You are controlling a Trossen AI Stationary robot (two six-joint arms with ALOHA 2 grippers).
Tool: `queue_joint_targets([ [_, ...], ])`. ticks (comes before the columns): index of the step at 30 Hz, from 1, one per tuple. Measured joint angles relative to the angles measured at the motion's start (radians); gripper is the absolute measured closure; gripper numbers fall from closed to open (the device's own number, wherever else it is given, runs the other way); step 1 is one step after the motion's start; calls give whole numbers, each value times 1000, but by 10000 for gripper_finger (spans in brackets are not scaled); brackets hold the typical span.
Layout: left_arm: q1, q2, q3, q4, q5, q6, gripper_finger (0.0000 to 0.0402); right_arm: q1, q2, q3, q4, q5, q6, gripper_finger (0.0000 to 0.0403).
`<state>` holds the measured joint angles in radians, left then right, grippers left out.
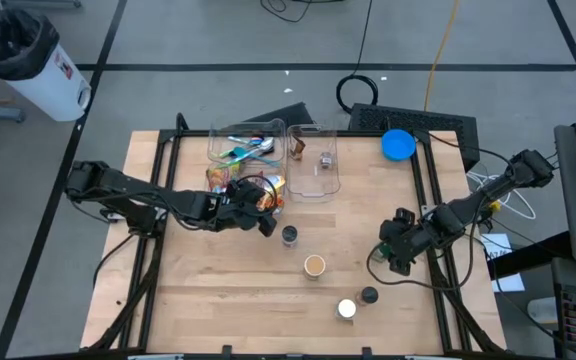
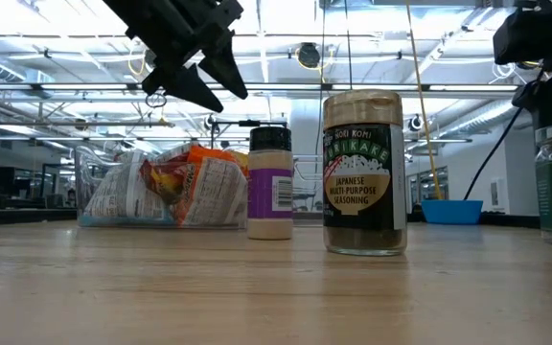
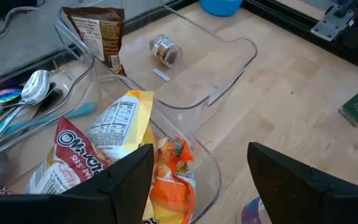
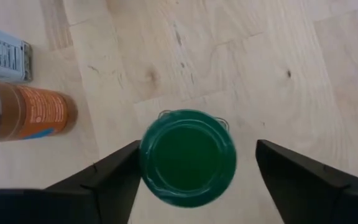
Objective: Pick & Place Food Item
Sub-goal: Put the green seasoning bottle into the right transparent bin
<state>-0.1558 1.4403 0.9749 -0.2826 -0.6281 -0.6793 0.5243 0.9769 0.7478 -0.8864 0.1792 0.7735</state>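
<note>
My left gripper (image 1: 261, 208) is open and empty, hovering above a clear bin (image 1: 230, 178) of snack bags; it also shows in the low view (image 2: 199, 72). Below its fingers lie an orange bag (image 3: 174, 182) and a red-and-white bag (image 3: 82, 155). My right gripper (image 1: 396, 252) is open, pointing down over a green-lidded jar (image 4: 188, 157) that stands upright on the table. Its fingers stand on either side of the lid; I cannot tell whether the one nearest the lid touches it.
A furikake seasoning jar (image 2: 363, 172) and a purple-label jar (image 2: 270, 182) stand mid-table. More jars (image 1: 314, 265) (image 1: 346, 309) stand toward the near edge. An orange-label bottle (image 4: 27, 117) stands beside the green jar. Two more clear bins (image 1: 314, 160) (image 1: 240, 142) and a blue bowl (image 1: 398, 145) sit at the far side.
</note>
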Motion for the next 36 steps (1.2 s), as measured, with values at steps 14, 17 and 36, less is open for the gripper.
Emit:
queue_joint_targets([
  [14,4,-69,0,25,46,49,133,-105,-2,98,53,-34,-28,212],
  [17,-4,-109,1,32,46,108,133,-167,-2,181,59,-27,-119,212],
  [36,74,-131,2,9,35,329,133,-1007,605,972,-83,-319,-802,212],
])
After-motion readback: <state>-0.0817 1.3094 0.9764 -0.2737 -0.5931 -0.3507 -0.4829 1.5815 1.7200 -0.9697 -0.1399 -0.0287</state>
